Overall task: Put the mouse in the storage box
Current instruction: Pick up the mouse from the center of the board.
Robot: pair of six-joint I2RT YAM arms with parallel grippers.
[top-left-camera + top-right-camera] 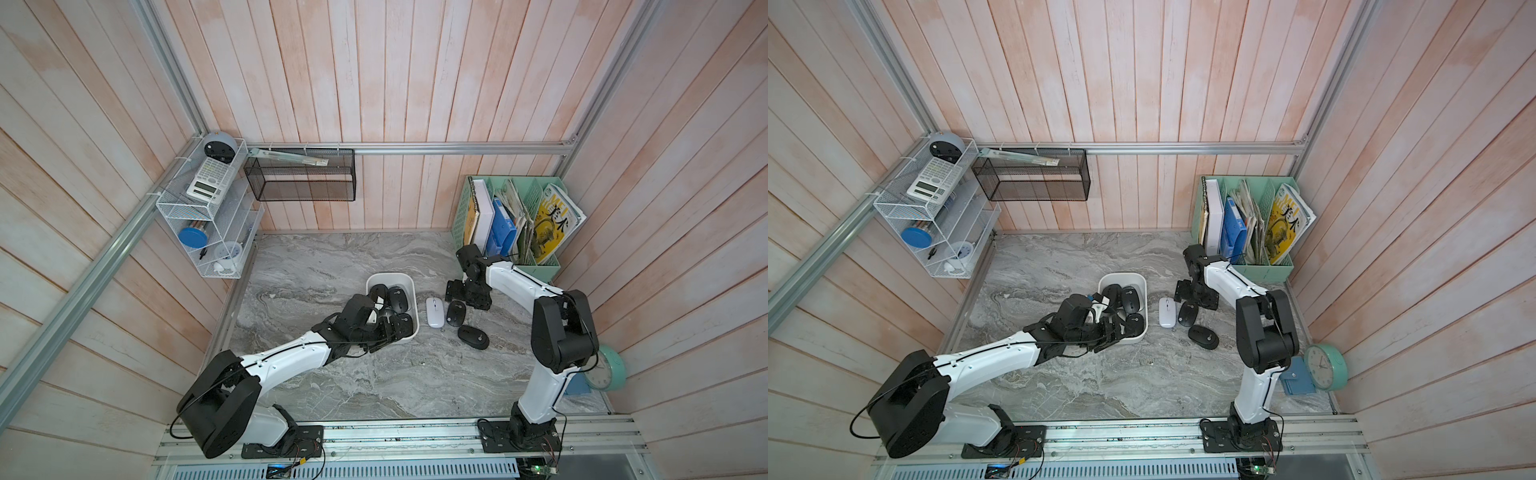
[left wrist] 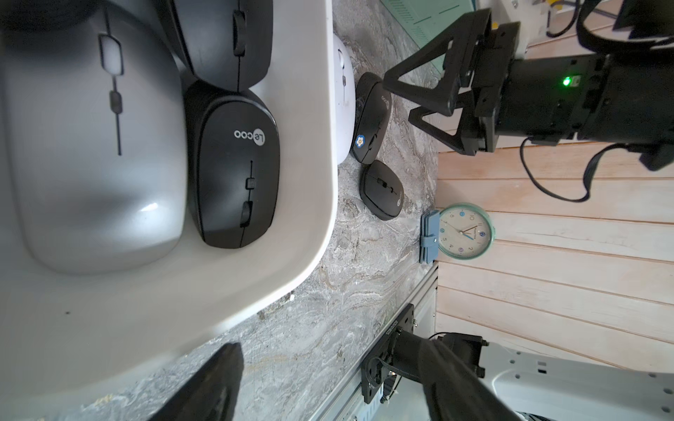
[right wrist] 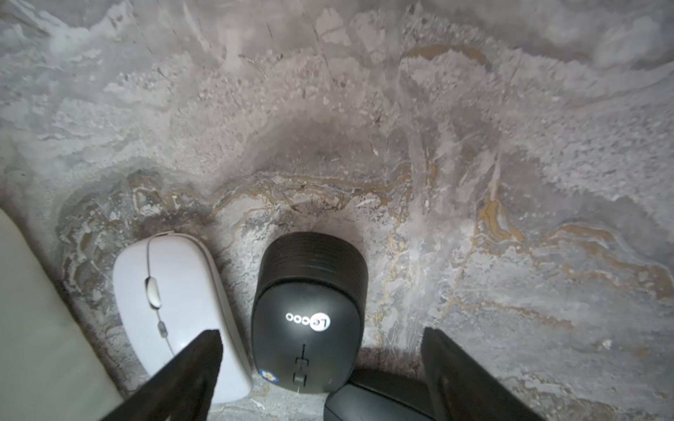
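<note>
Target black mouse (image 1: 456,312) just at 6 o'clock of right gripper (image 3: 321,333) in a top view; long axis 12-to-6; jaws spread, empty; storage box (image 1: 390,276) at mouse's 9; left gripper (image 1: 388,328) spread, farther.

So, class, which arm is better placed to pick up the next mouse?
Right: the right claw, open, hangs over the black mouse; the left claw is over the storage box, farther away.

left pincer (image 1: 392,328): jaws apart, arm extended | right pincer (image 3: 321,339): jaws wide, pointing down
</note>
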